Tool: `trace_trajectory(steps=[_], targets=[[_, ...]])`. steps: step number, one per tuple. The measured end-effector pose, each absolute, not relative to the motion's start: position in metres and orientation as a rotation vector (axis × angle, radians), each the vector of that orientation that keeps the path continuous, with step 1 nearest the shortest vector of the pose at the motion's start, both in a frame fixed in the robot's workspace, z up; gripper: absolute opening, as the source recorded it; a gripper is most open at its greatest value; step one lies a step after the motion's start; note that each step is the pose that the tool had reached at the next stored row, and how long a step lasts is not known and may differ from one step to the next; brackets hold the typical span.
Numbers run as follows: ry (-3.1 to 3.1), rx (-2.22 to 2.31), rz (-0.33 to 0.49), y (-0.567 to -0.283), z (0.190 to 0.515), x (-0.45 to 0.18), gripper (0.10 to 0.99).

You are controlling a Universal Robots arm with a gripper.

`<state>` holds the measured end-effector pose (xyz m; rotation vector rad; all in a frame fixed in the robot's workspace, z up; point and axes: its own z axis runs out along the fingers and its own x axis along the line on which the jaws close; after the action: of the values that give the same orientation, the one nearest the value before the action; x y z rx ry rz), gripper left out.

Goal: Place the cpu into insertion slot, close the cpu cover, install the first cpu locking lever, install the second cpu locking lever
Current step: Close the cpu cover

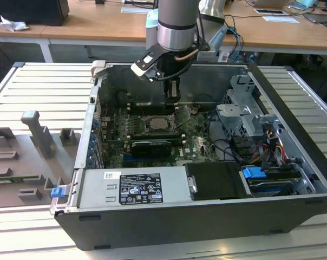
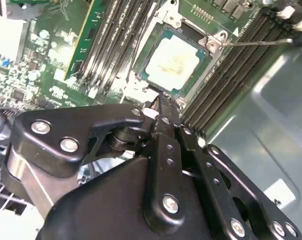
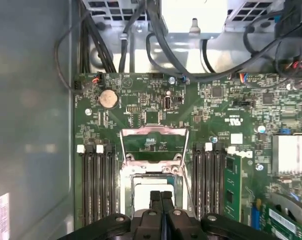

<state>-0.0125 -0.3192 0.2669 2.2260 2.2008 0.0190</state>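
Silver-beige cpu (image 2: 173, 56) sits in your insertion slot (image 2: 196, 75) at upper centre, cpu cover (image 3: 153, 131) not yet closed, gripper (image 3: 161, 195) pinched together, apparently empty.

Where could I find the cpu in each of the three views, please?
Exterior view: cpu on the motherboard, just beneath the gripper.
Second wrist view: pale square just beyond the gripper.
First wrist view: pale patch beside the gripper's tips.
Shared landmark: the gripper, jaws shut.

Arm (image 1: 177, 32) inside open case (image 1: 207, 230), near insertion slot (image 1: 162, 123)
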Motion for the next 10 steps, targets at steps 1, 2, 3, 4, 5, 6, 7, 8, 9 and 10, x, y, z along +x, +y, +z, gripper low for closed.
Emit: trace_trajectory(steps=[1,2,3,4,5,6,7,8,9,10], targets=[[2.201,2.226,0.019,-0.319,0.267,-0.011,0.106],[2.202,2.225,0.020,-0.319,0.267,-0.009,0.106],[2.205,2.222,0.019,-0.319,0.267,-0.006,0.106],[2.208,2.219,0.019,-0.319,0.268,-0.001,0.106],[2.210,2.217,0.019,-0.319,0.268,0.004,0.106],[2.212,2.215,0.019,-0.319,0.267,0.009,0.106],[2.214,2.213,0.019,-0.319,0.267,0.012,0.106],[2.215,2.212,0.019,-0.319,0.268,0.015,0.106],[2.215,2.212,0.019,-0.319,0.269,0.015,0.106],[2.215,2.212,0.019,-0.319,0.270,0.017,0.106]])
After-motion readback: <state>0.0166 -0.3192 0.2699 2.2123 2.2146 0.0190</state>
